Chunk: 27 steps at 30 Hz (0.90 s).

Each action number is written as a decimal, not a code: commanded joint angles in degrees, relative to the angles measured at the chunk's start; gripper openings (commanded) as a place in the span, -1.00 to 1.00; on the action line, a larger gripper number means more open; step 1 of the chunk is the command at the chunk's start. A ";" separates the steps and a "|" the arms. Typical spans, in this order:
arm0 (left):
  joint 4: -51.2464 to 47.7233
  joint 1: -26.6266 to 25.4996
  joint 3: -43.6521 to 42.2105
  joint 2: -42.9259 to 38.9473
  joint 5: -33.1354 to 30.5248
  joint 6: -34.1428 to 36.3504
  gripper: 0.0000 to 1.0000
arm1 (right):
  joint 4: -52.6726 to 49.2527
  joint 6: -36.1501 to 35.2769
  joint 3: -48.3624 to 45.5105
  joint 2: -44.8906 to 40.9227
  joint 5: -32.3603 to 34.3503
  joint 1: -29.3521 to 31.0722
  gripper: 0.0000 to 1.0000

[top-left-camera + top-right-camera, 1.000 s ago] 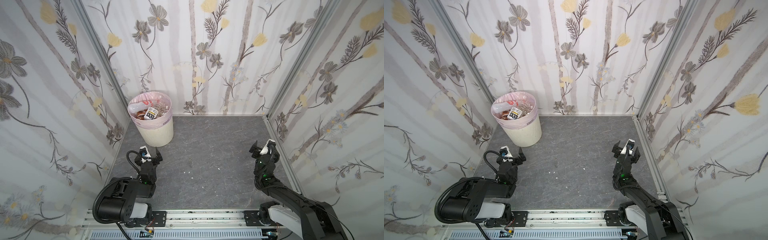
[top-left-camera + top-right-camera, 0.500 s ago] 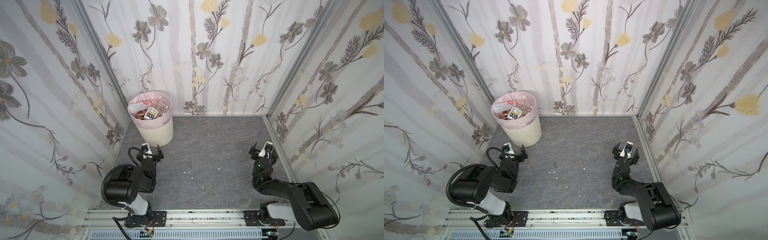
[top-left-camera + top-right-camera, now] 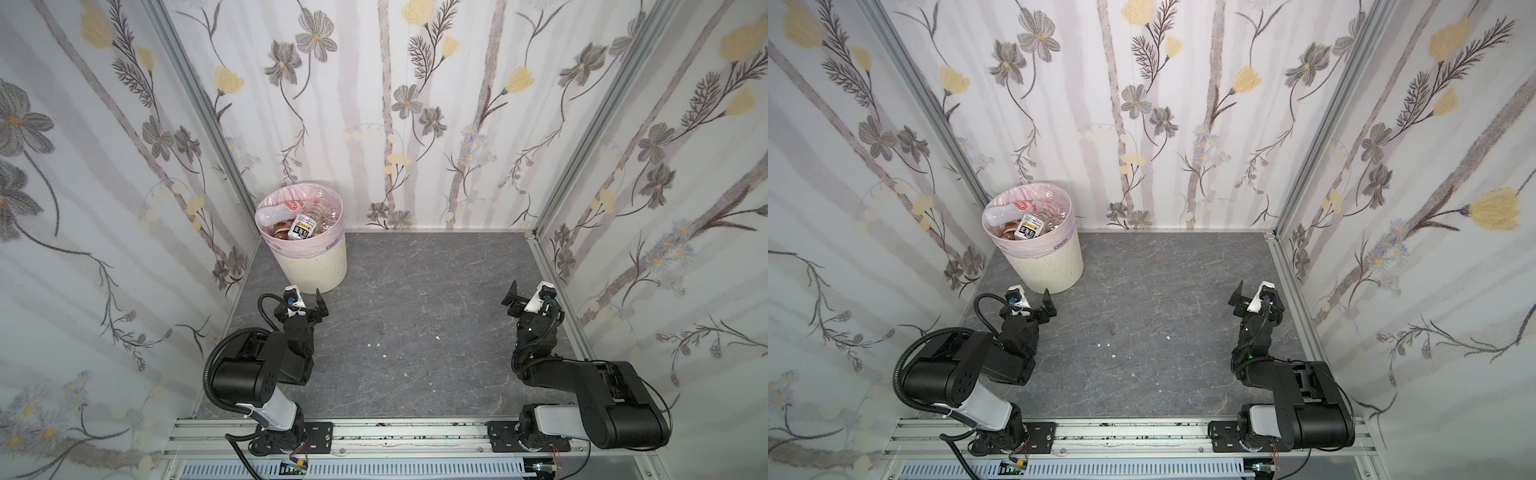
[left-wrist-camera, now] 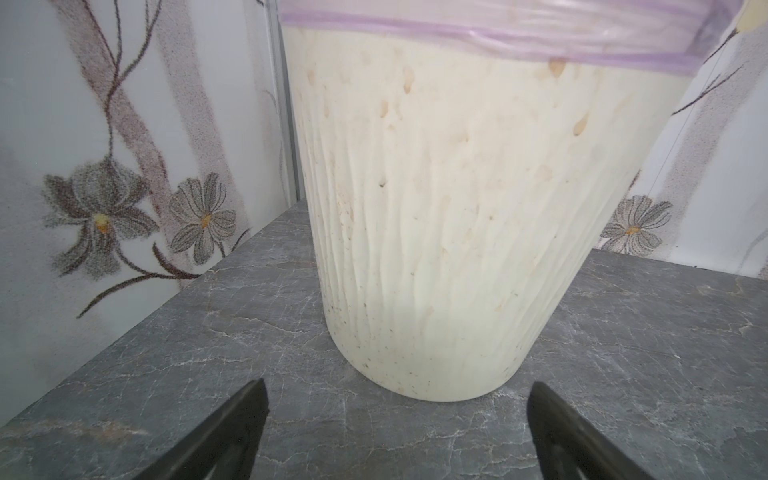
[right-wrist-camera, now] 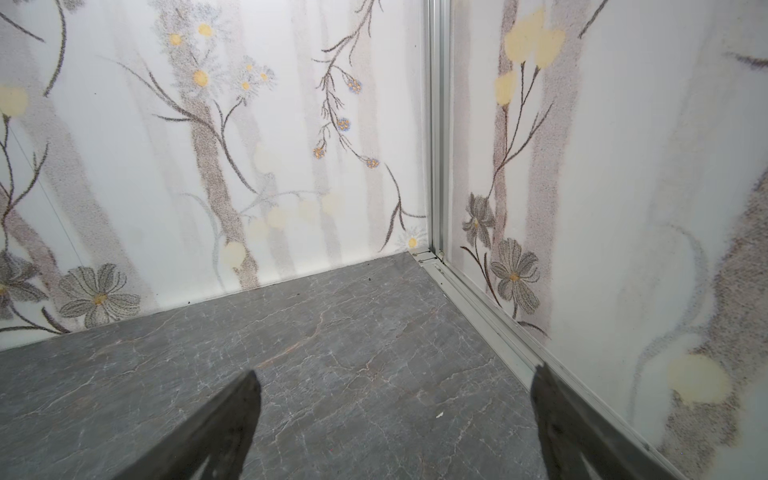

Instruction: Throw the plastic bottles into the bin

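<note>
The bin (image 3: 312,266) stands in the far left corner of the grey floor, a pink-lilac bag folded over its rim. It is also in the other top view (image 3: 1054,266). Plastic bottles (image 3: 300,224) (image 3: 1026,224) are piled inside it up to the rim: white, clear and brown ones. My left gripper (image 3: 305,300) (image 3: 1032,302) sits low, just in front of the bin's base, open and empty. In the left wrist view the bin (image 4: 457,208) fills the frame beyond the left gripper (image 4: 397,388). My right gripper (image 3: 530,294) (image 3: 1257,294) (image 5: 395,374) is open and empty over bare floor, facing the far right corner.
Floral wall panels enclose the floor on three sides. A metal sill (image 5: 486,316) runs along the right wall, close to my right gripper. A few white crumbs (image 3: 379,344) lie mid-floor. The aluminium rail (image 3: 395,434) carrying both arm bases spans the front.
Both arms have shifted a little, their elbows still raised over the bases. The grippers have hardly shifted and have stayed open and empty.
</note>
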 commanded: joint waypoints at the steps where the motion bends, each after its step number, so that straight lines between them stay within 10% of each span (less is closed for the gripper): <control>1: 2.43 -0.22 0.40 0.23 -2.19 0.71 1.00 | 1.07 0.35 0.24 0.40 -1.74 -0.01 0.99; 27: 2.43 -0.12 0.42 0.10 -2.18 0.64 1.00 | -0.83 -1.45 1.11 0.49 -7.19 -0.10 0.99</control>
